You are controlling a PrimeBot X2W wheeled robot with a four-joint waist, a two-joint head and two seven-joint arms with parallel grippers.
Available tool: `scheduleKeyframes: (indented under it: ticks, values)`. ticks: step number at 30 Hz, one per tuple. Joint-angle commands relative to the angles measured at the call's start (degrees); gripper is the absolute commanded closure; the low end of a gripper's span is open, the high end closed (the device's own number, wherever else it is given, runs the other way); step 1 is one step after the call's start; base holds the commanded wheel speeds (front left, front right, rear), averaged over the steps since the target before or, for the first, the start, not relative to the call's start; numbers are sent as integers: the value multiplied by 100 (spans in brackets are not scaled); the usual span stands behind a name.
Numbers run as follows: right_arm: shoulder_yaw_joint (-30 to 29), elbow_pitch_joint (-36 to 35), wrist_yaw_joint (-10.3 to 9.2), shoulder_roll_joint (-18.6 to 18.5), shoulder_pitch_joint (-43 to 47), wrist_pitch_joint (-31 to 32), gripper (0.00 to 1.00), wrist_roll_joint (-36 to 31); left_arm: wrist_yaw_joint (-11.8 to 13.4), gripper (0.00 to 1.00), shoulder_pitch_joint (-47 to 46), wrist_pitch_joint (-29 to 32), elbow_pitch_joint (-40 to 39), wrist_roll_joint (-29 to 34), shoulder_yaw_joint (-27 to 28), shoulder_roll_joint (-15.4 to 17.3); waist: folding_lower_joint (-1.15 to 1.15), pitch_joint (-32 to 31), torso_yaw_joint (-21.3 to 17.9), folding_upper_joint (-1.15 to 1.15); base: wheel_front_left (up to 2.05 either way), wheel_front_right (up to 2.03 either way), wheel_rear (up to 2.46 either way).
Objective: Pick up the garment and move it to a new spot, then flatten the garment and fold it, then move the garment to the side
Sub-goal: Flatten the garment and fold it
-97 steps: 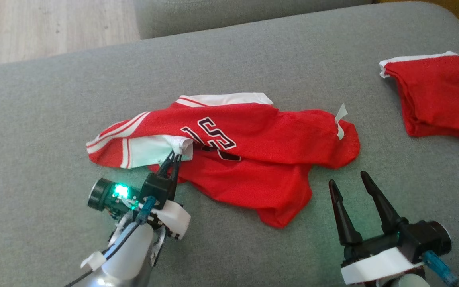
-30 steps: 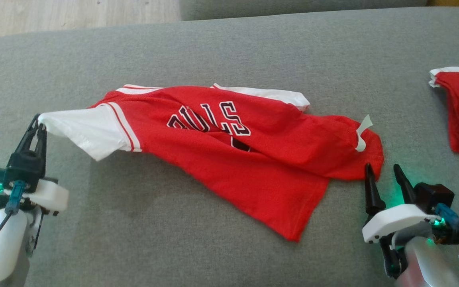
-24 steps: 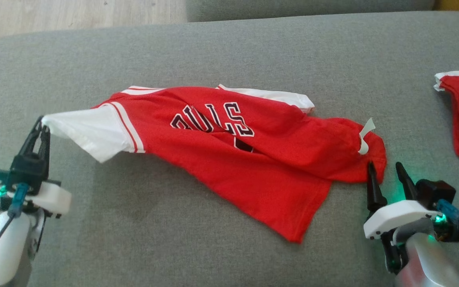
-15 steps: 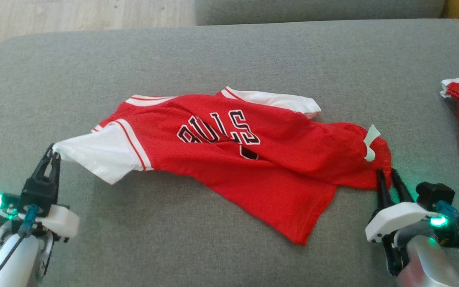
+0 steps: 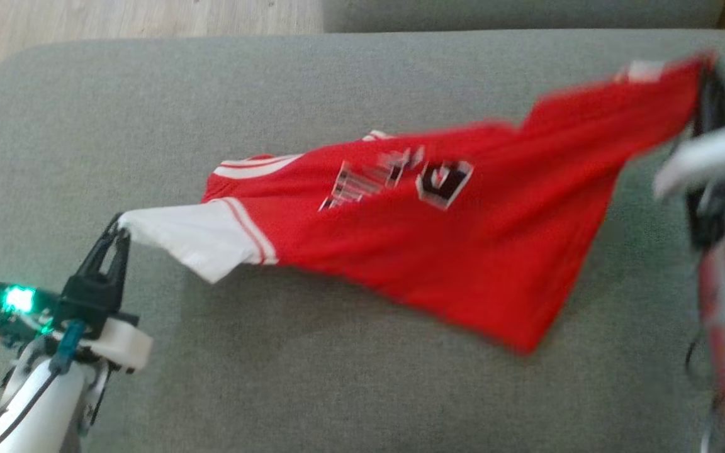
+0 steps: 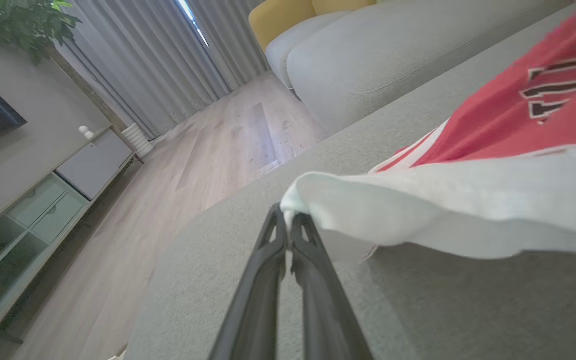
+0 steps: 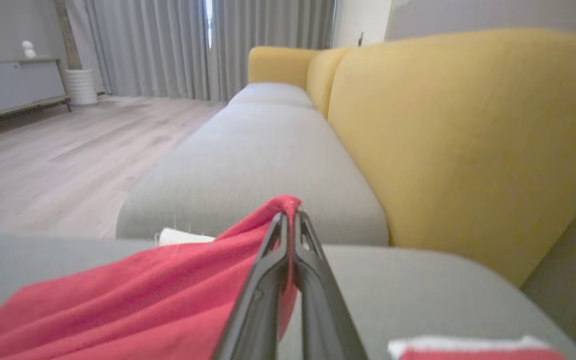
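Now L gripper [image 5: 118, 223] is clamped on the jersey's [image 5: 438, 251] white sleeve tip near the couch's [image 5: 337, 390] left edge. R gripper [image 7: 288, 216] is pinched on a red hem corner, up near the far right corner. Jersey hangs stretched btwn them.

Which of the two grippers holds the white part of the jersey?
The left gripper: it pinches the white sleeve of the red jersey, while the right gripper pinches a red corner.

Red jersey [image 5: 463, 251] stretched between left hand [image 5: 119, 221] and right hand [image 5: 707, 75], blurred.
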Motion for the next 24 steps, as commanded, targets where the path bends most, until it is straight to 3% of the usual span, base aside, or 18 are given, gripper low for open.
scheduleKeyframes:
  ticks: [1, 4, 5, 6, 13, 19, 24]
  values:
    - [58, -72, 37, -61, -472, 10, 100, -99, -19, 100, -400, -14, -216, 13, 207, 191, 0, 90, 55, 0, 0, 0, 0]
    - [-102, 213, 37, -133, -1180, -64, 100, -351, -138, 100, -633, -71, -339, 81, 51, 108, 0, 230, 155, 0, 0, 0, 0]
    - [-173, 336, 37, -138, -1326, -94, 55, -451, -178, 100, -724, -109, -342, 103, -1, 69, 0, 260, 180, 0, 0, 0, 0]
    - [-198, 457, 37, -143, -1426, -120, 0, -587, -220, 100, -810, -137, -331, 120, -59, 19, 0, 276, 201, 0, 0, 0, 0]
    - [40, 704, 37, 100, -841, -256, 0, -963, -366, 100, -1272, -376, -17, 168, -313, -329, 0, 211, 228, 0, 0, 0, 0]
    - [776, -339, 37, 425, 793, -262, 0, -362, -330, 100, -1367, -502, 244, 167, -303, -327, 0, 83, 28, 0, 0, 0, 0]
    - [1536, -1251, 37, 397, 2027, -263, 0, 158, -271, 100, -1368, -542, 307, 158, -248, -250, 0, 23, -41, 0, 0, 0, 0]
